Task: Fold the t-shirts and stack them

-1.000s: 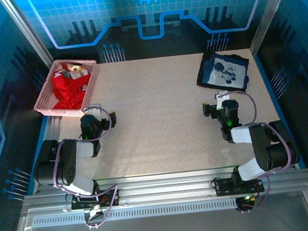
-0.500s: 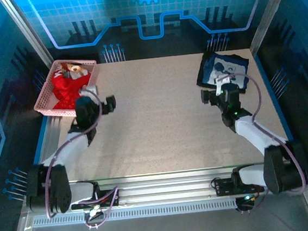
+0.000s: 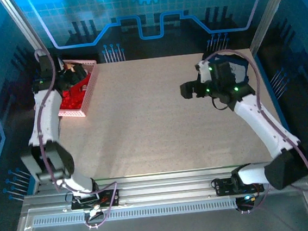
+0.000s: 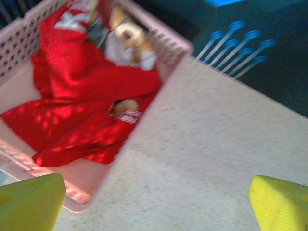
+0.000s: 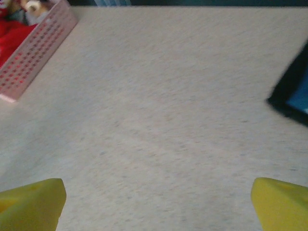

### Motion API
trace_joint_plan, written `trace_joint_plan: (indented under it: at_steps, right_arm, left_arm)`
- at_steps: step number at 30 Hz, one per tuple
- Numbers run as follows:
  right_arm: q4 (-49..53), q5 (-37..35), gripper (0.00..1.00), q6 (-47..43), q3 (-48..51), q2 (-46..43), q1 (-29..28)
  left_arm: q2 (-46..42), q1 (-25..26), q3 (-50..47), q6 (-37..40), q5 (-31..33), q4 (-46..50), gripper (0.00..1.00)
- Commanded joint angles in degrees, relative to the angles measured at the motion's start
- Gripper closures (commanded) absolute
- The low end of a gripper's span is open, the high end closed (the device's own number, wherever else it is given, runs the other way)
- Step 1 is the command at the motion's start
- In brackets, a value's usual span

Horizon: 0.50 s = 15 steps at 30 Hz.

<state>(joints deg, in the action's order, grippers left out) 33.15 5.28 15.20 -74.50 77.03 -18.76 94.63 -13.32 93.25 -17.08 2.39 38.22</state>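
Jaws of the left claw point(image 4: 154, 207) stand wide, the red t-shirt point(image 4: 82, 110) crumpled in the pink basket point(image 4: 168, 53) ahead-left of it (bear print point(image 4: 126, 36) showing). Right claw point(image 5: 154, 207) gapes empty over the table point(image 5: 159, 120), navy t-shirt point(image 5: 288, 102) ahead to its right

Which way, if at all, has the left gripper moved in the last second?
Yes. The left gripper has swung away from the near edge of the table toward its far left corner, and now hangs over the pink basket.
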Motion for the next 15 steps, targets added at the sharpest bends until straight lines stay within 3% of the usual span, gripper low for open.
trace_joint_plan:
  at_steps: [1, 9, 15]
  right_arm:
    - [9.23, 6.48, 0.00, 2.98, -7.36, 6.75, -3.89]
    - [10.78, 9.22, 0.00, 5.45, -15.07, 14.82, -11.20]
    - [12.29, 8.94, 0.00, 5.43, -16.56, 15.76, -12.23]
  left_arm:
    - [9.09, -4.39, 6.17, -1.12, -4.48, 9.51, 0.01]
    - [28.12, -6.72, 19.21, -3.09, -6.22, 12.06, 0.07]
    - [36.34, -6.72, 24.10, -6.00, -6.03, 13.24, 0.16]
